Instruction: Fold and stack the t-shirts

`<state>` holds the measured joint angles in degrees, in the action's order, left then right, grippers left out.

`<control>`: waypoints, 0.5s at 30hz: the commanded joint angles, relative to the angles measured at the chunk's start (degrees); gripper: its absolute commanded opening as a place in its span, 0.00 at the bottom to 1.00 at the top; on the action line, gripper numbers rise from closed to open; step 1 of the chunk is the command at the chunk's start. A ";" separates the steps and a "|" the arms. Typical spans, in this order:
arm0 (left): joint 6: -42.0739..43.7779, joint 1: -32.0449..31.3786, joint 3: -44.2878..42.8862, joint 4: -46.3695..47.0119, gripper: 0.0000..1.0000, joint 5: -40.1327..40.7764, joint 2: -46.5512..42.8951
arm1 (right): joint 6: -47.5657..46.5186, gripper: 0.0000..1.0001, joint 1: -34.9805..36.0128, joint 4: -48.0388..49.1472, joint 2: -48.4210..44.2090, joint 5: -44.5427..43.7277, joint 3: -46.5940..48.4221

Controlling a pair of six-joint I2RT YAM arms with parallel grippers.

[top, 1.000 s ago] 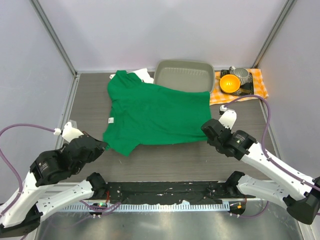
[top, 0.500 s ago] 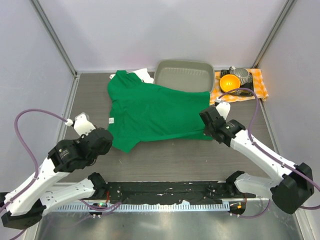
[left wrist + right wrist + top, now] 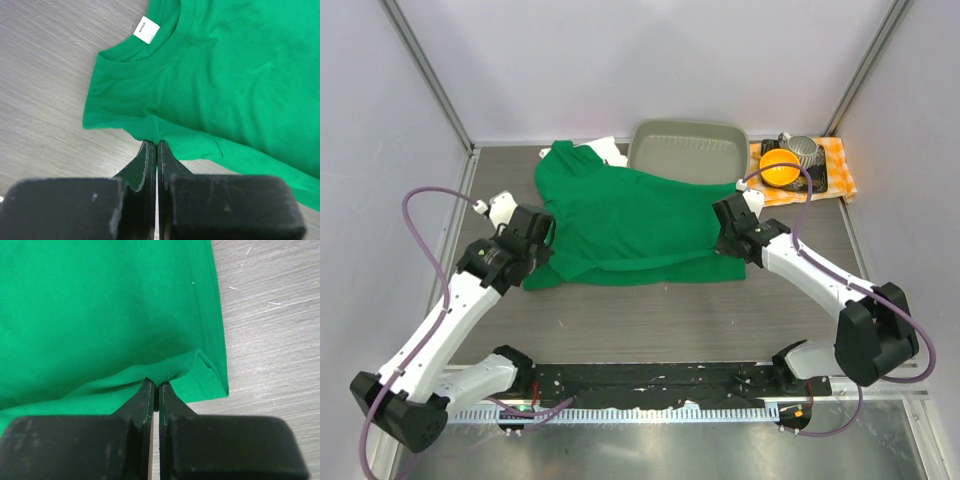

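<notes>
Green t-shirt (image 3: 630, 215) lay spread over the middle of the table (image 3: 650, 310), collar end toward the left arm and hem end toward the right arm. Its far edge touched the near rim of the grey tray (image 3: 687, 150).

Left gripper (image 3: 152, 146): jaws pressed together on a thin pucker of green cloth at the shirt's near edge, just below the collar. The white neck label (image 3: 146, 30) lay beyond the tips, inside the neck opening.

Right gripper (image 3: 155, 384): jaws likewise closed, nipping the stitched hem, with the cloth gathered into a small ridge at the tips. Just right of the tips the hem corner was doubled over on itself, with bare table beyond it.

Top view: the two grippers sat at opposite ends of the shirt's near edge. The strip of cloth between them lay in two layers.

White t-shirt (image 3: 608, 150): only a small piece showed, behind the green one's far left corner, and its print was hidden.

The checked cloth (image 3: 835, 165), carrying an orange bowl (image 3: 779, 167) and a metal cup (image 3: 803, 152), lay right of the tray.
</notes>
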<state>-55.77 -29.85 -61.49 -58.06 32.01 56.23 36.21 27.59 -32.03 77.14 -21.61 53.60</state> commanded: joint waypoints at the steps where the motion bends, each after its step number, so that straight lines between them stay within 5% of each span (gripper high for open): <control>1: 7.16 4.26 -0.99 10.68 0.00 -7.65 4.67 | -1.93 0.01 -2.19 4.26 2.48 1.91 3.87; 15: 11.47 11.65 -8.20 19.21 0.00 -15.48 19.09 | -2.11 0.01 -7.91 7.95 11.80 6.49 6.60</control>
<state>-46.63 -20.38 -65.80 -43.79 18.74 73.89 34.57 20.67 -26.85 87.77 -16.01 57.65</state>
